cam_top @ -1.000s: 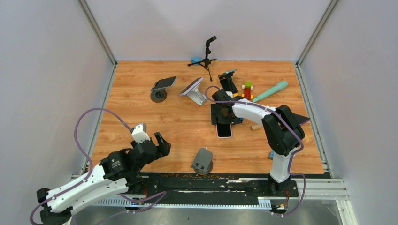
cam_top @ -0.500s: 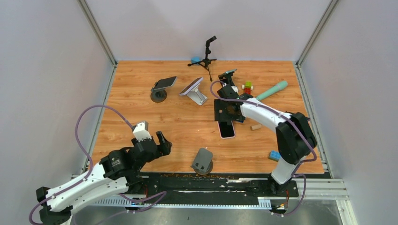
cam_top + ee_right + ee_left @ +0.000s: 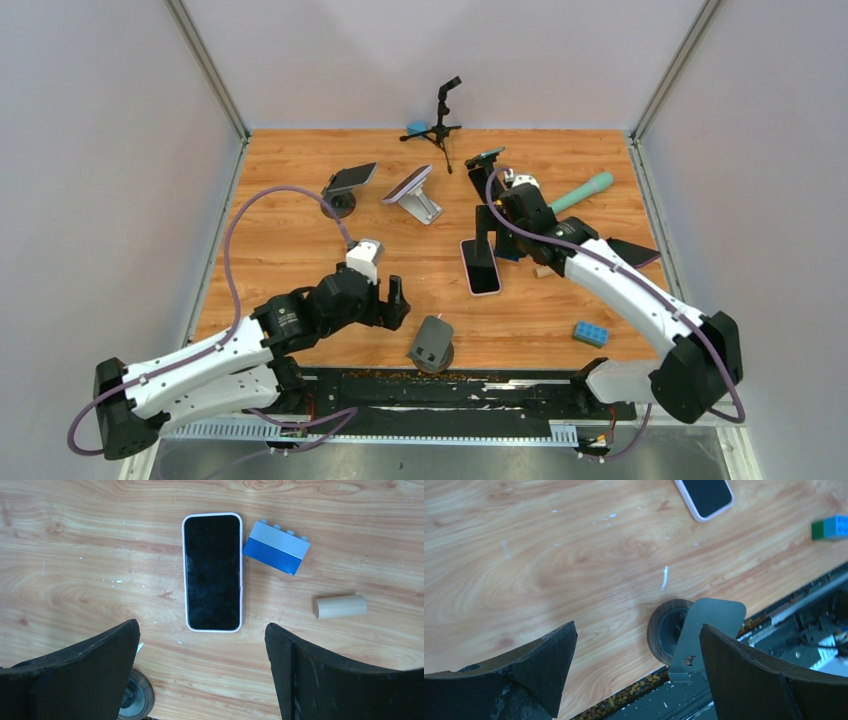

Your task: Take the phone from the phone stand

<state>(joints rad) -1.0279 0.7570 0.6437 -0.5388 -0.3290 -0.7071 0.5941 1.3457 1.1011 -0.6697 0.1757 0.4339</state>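
Phone (image 3: pixel 213 572) lies flat and screen up on the surface (image 3: pixel 75 540), straight ahead of the right pincer (image 3: pixel 201 628), which hangs over it released and holds nothing. In the right wrist view its long axis runs away from the wrist, so the two spread fingers stand either side of its narrow width, clear of its pale rim. A blue brick (image 3: pixel 276 547) sits just beside its far right corner, perhaps touching, and a wooden peg (image 3: pixel 340 606) lies near on the right.

Further out, the left pincer (image 3: pixel 638 630) is also released and empty. It hovers at the near edge over an empty stand (image 3: pixel 711 622), a grey plate on a round base. The phone is near that stand but apart from it, and the right arm is clearly the nearer to it.

Judging by this, the phone is already off its stand. Three more phones sit on stands at the far side: a dark one (image 3: pixel 350 178), one on a white bracket (image 3: pixel 410 182), and one (image 3: pixel 485 156) just beyond the right arm, well apart from the left.
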